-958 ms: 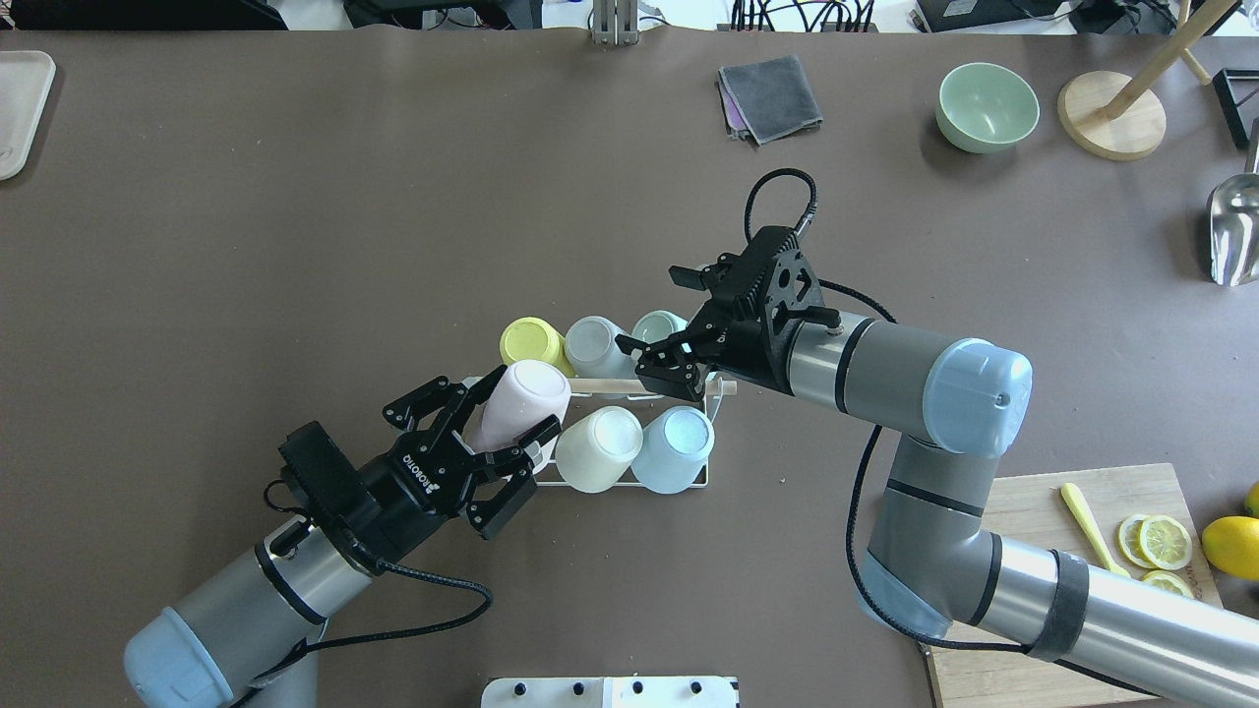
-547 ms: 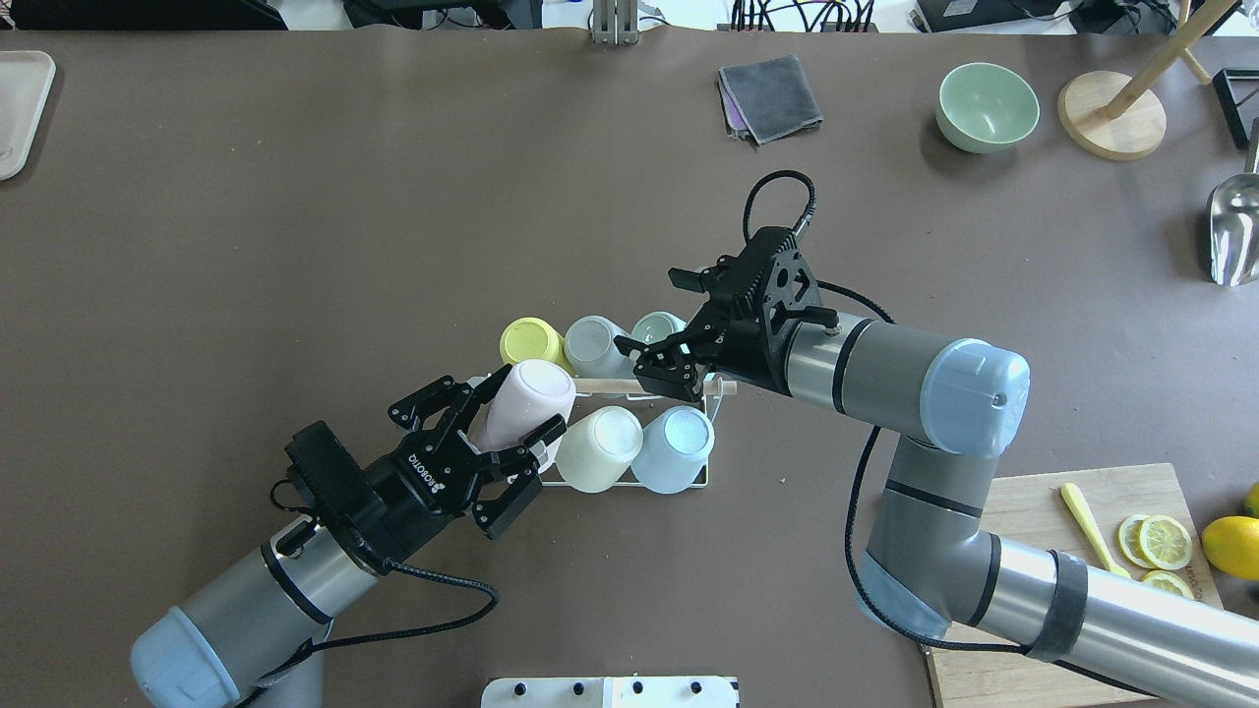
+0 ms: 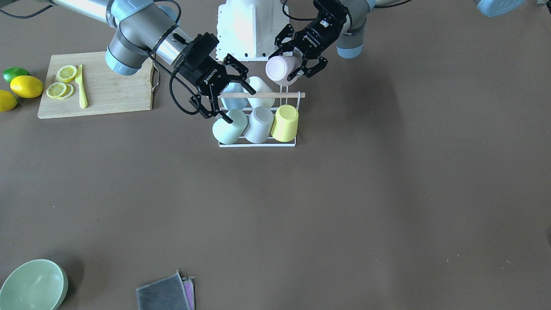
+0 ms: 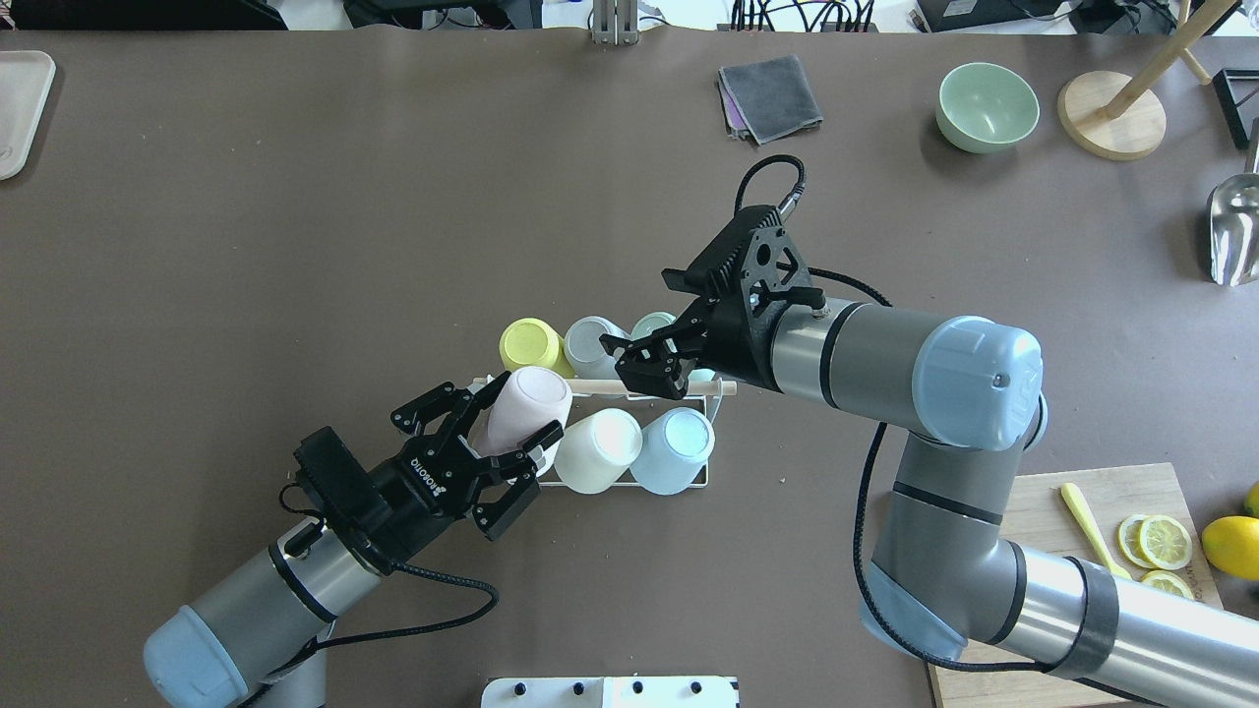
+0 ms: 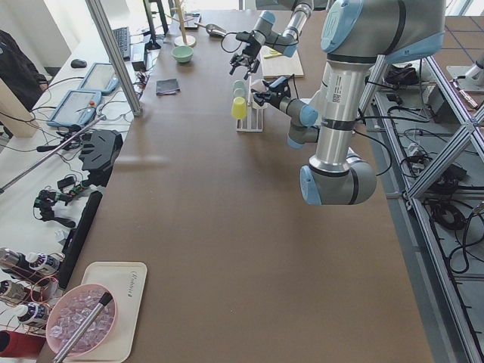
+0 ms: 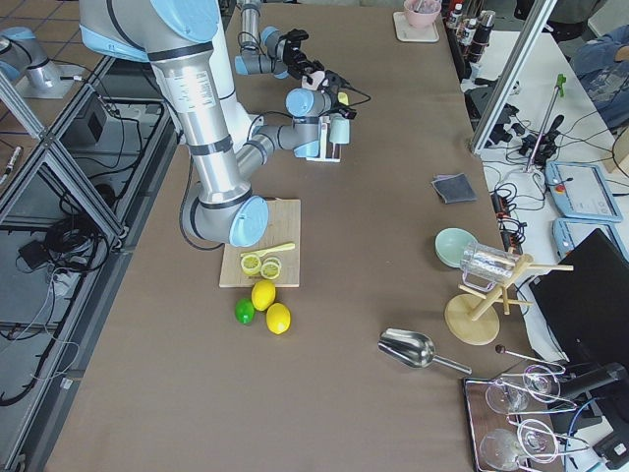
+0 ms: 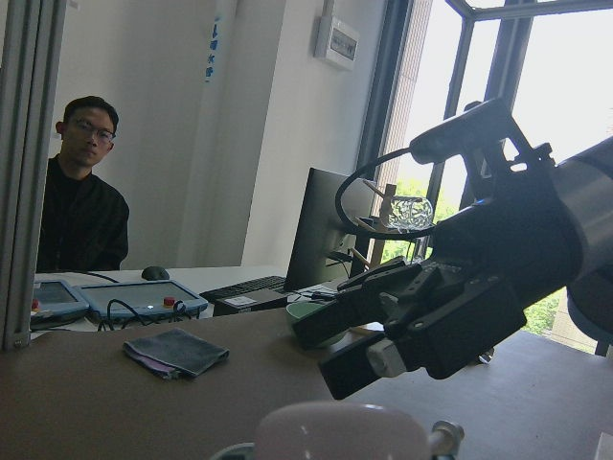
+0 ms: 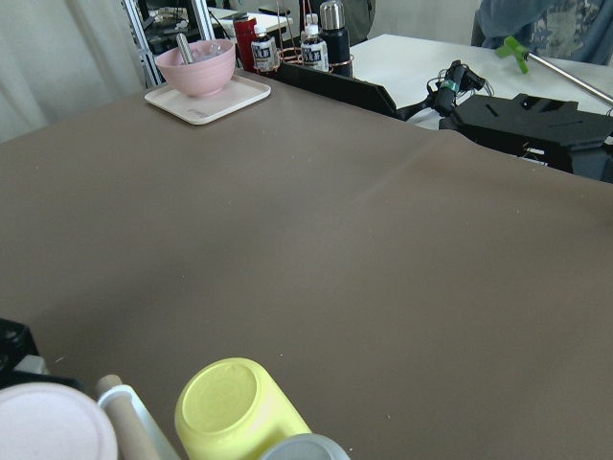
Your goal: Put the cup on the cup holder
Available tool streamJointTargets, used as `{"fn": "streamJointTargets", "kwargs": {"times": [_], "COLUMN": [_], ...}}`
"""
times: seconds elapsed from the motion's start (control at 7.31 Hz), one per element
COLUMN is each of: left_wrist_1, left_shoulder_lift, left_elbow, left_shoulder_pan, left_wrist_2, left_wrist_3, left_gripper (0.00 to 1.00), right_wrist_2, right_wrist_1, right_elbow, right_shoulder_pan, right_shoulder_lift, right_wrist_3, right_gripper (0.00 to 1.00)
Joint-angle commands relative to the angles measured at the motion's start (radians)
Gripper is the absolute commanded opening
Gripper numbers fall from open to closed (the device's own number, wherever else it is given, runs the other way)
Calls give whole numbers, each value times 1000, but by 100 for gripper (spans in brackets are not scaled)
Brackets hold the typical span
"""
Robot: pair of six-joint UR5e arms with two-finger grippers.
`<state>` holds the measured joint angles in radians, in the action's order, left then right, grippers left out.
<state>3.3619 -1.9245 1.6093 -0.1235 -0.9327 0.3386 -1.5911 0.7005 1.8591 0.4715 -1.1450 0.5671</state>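
The cup holder (image 4: 629, 484) is a white wire rack with a wooden rod handle (image 4: 600, 385); it also shows in the front view (image 3: 258, 145). Yellow (image 4: 531, 342), grey (image 4: 590, 339), teal (image 4: 654, 323), cream (image 4: 600, 447) and light blue (image 4: 674, 442) cups rest upside down on it. My left gripper (image 4: 516, 411) is shut on a pink cup (image 4: 526, 398), held tilted over the rack's near left corner (image 3: 282, 69). I cannot tell whether it sits on a prong. My right gripper (image 4: 629, 362) is open and empty over the handle's right half (image 3: 239, 99).
A cutting board (image 4: 1023, 511) with lemon slices and a yellow knife lies at the near right, with a lemon (image 4: 1229, 546) beside it. A green bowl (image 4: 987, 106), a grey cloth (image 4: 770, 96), a wooden stand (image 4: 1111, 113) and a metal scoop (image 4: 1234, 231) are far right.
My right gripper has shifted a little left along the handle and its wrist has turned. My left gripper has stayed in place with the pink cup still in it.
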Motion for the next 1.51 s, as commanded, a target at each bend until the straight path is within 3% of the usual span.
{"fn": "streamJointTargets", "kwargs": {"times": [0.0, 0.14, 0.27, 0.41, 0.55, 0.82, 1.09, 1.37], "left_wrist_1": [11, 11, 11, 22, 36, 36, 5, -205], "left_shoulder_lift": [-2, -4, -4, -2, -1, 2, 4, 2], "left_elbow": [-11, -11, -11, -8, -8, -2, 70, 164], "left_shoulder_pan": [-1, -1, -1, -1, -1, -2, -36, -97], "left_wrist_2": [0, 0, 0, -2, -2, -2, -5, -30], "left_wrist_3": [-36, -38, -49, -85, -87, -87, -142, -136], "left_gripper": [0, 15, 59, 97, 98, 98, 98, 98], "right_wrist_2": [-103, -112, -106, -105, -115, -301, -310, -387], "right_wrist_1": [245, 351, 416, 474, 563, 631, 634, 652], "right_elbow": [104, 133, 135, 128, 127, 108, 104, 91], "right_shoulder_pan": [71, 96, 104, 123, 143, 319, 396, 475], "right_shoulder_lift": [-1, 4, 23, 22, 19, -30, -122, -220], "right_wrist_3": [10, 10, 13, 11, 4, -10, -3, -4], "right_gripper": [100, 100, 100, 100, 100, 100, 100, 100]}}
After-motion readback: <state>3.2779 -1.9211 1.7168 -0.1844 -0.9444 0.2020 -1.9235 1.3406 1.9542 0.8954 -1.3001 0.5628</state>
